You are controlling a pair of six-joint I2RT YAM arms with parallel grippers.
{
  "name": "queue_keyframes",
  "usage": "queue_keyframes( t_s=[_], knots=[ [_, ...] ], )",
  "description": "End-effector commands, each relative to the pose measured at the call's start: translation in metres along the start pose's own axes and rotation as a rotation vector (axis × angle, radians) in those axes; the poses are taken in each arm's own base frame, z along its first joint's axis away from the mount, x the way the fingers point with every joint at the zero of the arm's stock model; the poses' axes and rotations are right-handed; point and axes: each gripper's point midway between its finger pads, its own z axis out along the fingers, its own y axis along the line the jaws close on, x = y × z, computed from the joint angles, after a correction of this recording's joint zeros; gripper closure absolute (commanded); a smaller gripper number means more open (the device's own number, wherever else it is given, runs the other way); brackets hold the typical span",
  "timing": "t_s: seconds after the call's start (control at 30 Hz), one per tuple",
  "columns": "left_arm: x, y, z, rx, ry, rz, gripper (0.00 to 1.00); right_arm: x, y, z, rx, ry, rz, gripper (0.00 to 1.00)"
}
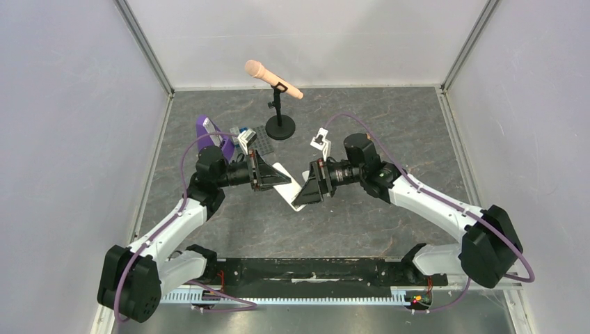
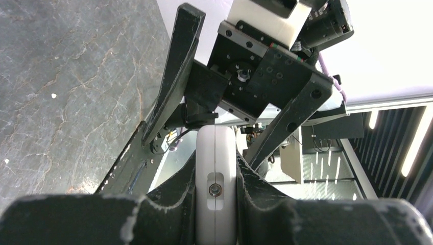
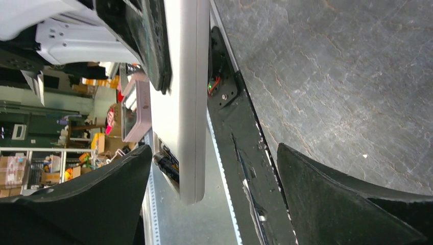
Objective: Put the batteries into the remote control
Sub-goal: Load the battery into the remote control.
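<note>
**Top external.** The left gripper [image 1: 270,177] is clenched on one end of the remote control [image 1: 286,189] and holds it in the air above the surface [image 1: 389,132], between the two arms. The right gripper [image 1: 311,188] faces it at the remote's other end. From here I cannot tell how its jaws stand, and no batteries can be seen. A small white piece [image 1: 320,138] lies on the surface beyond the right gripper. It could be a cover, but this is not resolvable.

**Left wrist.** This view confirms the clamp. Both fingers press the remote's broad faces, with the bar centred between them. The bay side is not visible here.

**Right wrist.** This is the only view that shows the cargo — the batteries [image 3: 166,164] are dark cylinders sitting in an open bay near the remote's free end. I cannot count them with certainty. The right gripper [image 3: 214,150] is released, with its fingers spread wide on either side of the remote and neither one touching it.

**Step, as judged.** The job now is to seat the batteries.
- Keep the left clamp firm and the bar steady.
- Bring one right fingertip onto the exposed cell and push straight into the bay — not along it, or the cell may slide out of the open end.
- Check from the right wrist view that the cells lie flush.
</note>
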Motion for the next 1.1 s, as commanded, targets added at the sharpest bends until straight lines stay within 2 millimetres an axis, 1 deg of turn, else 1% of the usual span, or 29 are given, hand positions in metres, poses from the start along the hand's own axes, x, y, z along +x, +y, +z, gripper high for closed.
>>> queue_keyframes(
  t_s=[0.0, 0.13, 0.23, 0.5, 0.8, 0.9, 1.07],
  knots=[
    [0.007, -0.014, -0.005, 0.037, 0.043, 0.036, 0.98, -0.023, 0.025, -0.009, -0.082, -0.095, -0.045, 0.05],
    [0.006, -0.012, -0.005, 0.028, 0.035, 0.033, 0.98, -0.023, 0.034, -0.012, -0.123, -0.11, -0.036, 0.07],
    [0.005, -0.011, -0.005, 0.022, 0.026, 0.03, 0.98, -0.021, 0.033, -0.012, -0.126, -0.102, -0.03, 0.11],
    [0.003, -0.01, -0.005, 0.014, 0.016, 0.019, 0.98, -0.005, 0.022, -0.008, -0.126, -0.055, -0.014, 0.22],
    [0.003, -0.009, -0.005, 0.012, 0.015, 0.014, 0.98, -0.003, 0.013, -0.005, -0.103, -0.04, 0.005, 0.3],
    [0.002, -0.009, -0.005, 0.012, 0.013, 0.013, 0.98, -0.003, 0.012, -0.004, -0.102, -0.038, 0.008, 0.3],
    [0.001, -0.01, -0.004, 0.012, 0.012, 0.018, 0.98, -0.002, 0.011, -0.003, -0.101, -0.035, 0.009, 0.26]
  ],
)
